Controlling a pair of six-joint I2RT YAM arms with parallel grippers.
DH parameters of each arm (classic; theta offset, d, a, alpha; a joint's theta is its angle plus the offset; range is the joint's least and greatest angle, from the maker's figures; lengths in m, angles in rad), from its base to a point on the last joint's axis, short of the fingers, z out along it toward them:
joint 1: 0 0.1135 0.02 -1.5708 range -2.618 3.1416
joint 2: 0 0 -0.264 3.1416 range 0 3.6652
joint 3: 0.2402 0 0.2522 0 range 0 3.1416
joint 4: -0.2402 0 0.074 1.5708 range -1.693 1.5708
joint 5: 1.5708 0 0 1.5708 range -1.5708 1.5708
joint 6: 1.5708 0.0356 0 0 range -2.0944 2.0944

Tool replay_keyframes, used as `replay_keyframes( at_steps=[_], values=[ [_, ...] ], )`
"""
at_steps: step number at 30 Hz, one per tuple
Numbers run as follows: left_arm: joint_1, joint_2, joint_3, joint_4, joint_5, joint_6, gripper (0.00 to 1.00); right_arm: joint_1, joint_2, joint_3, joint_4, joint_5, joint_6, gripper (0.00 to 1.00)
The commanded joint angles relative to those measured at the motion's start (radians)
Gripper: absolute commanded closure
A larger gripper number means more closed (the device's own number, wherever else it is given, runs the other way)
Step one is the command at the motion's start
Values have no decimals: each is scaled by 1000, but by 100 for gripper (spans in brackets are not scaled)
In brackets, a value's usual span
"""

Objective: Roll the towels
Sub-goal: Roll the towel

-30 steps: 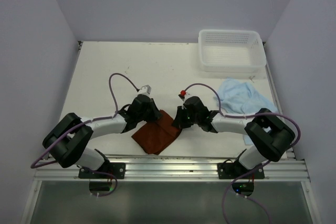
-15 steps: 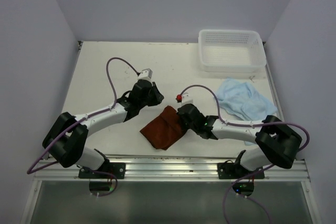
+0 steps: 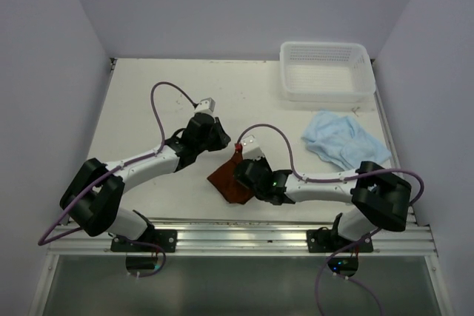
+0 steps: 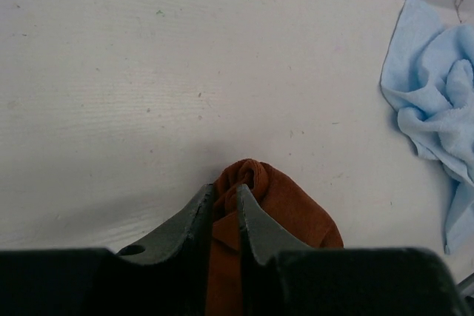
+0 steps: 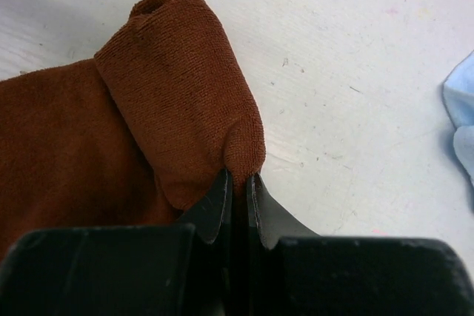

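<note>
Since a second ago the right gripper [image 5: 238,177] has lifted and turned an edge of the rust brown-red cloth towel [image 3: 224,183], and the left gripper [image 4: 224,196] has drawn off it. Rolling this first towel seems underway at the front centre of the table [image 3: 148,109]. The light blue cloth towel [image 3: 341,140] lies crumpled well apart. Right jaws are clenched on the folded edge; left jaws stand narrowly parted, empty. Next the roll likely needs carrying on, loose end pinned. Right arm stretches low leftward; left arm hovers just beside.
</note>
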Motion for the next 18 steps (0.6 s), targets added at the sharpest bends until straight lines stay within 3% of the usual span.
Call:
replay_keyframes(
  at_steps=[1,18],
  values=[
    [4,-14,-4,25,5,1,78,47,61,70,-33,158,-10,100],
    [4,-79,-40,22,10,-8,78,347,376,301,-220,424,-21,100]
  ],
)
